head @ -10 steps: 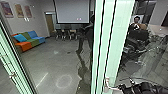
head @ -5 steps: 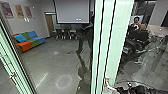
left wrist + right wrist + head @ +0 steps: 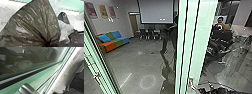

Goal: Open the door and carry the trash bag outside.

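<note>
Pale green glass edging marks what looks like the door; the dark trash bag spreads from a gathered neck near the left wrist. The right arm is likely the nearer to the metal handle, which lies just leftward of it, slanting down towards it. How open either gripper is, or what it grasps, I cannot tell.

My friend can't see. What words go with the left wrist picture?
A dark, shiny trash bag up close, its creases fanning out from a tightly bunched spot. Beside it is crinkly, whitish plastic, with pale green panels beyond.
</note>
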Motion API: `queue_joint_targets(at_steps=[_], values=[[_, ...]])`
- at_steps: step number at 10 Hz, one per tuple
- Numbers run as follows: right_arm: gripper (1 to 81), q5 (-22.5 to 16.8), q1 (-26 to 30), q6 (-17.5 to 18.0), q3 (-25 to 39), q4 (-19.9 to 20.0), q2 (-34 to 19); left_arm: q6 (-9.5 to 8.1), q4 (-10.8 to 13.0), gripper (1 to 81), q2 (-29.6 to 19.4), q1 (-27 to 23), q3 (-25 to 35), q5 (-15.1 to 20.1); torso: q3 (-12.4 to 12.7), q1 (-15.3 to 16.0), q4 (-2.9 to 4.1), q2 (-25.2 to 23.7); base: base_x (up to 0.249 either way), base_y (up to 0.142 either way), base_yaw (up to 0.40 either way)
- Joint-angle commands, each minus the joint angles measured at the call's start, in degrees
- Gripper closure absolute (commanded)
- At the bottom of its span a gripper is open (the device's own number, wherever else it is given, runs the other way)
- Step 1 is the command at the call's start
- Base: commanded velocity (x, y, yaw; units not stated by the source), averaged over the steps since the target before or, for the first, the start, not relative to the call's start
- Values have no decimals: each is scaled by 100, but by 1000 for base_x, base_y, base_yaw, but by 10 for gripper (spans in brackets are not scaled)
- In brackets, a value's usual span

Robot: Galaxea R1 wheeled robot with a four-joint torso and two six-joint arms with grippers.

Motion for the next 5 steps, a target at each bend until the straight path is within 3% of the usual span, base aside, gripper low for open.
queue_joint_targets(at_steps=[1,4,5], values=[[10,-702,-86,-104,175,341,182,-19,23,811,26,-242,78,312,0,0,0,0,0,0,0],[10,-430,-297,-87,104,175,182,-19,23,811,26,-242,78,312,0,0,0,0,0,0,0],[10,-316,-367,-87,78,121,174,-19,23,811,26,-242,78,312,-272,0,0,0,0,0,0]])
